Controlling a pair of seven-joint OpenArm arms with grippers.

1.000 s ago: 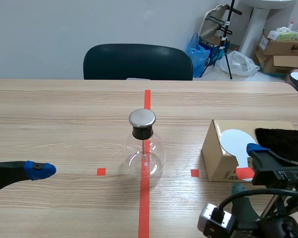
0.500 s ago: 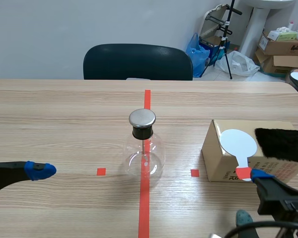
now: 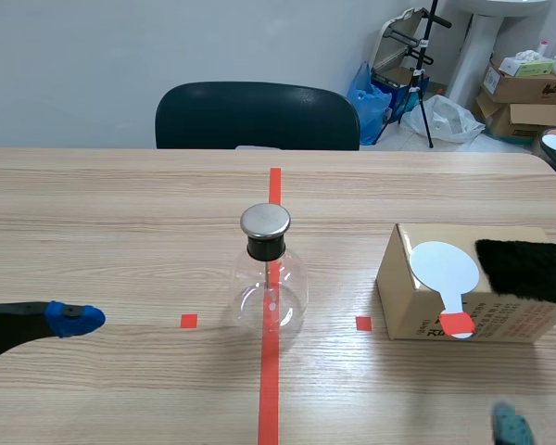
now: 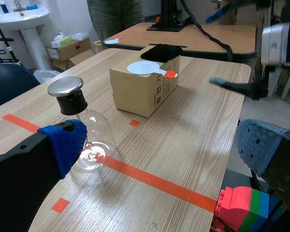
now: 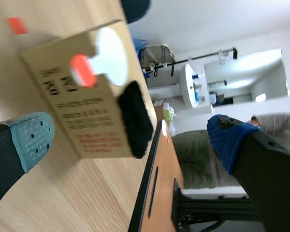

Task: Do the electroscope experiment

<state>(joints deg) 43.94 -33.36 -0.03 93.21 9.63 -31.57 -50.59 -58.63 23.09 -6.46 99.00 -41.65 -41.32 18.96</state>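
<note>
Over the table, left claw and right claw gape, apart from flask.

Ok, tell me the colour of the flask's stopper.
Stopper: black, under a silver cap; clearest in scene view.

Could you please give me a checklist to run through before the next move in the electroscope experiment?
1. Left gripper jaws open, holding nothing: ok.
2. Right gripper jaws open, holding nothing: ok.
3. Flask upright, metal cap seated on its neck: ok.
4. White paddle lying flat on the cardboard box, red handle at the near edge, free to grasp: ok.
5. Black cloth on the box beside the paddle, not covering it: ok.
6. Leaves inside the flask hanging at rest: cannot tell, too small behind the glass.
</note>
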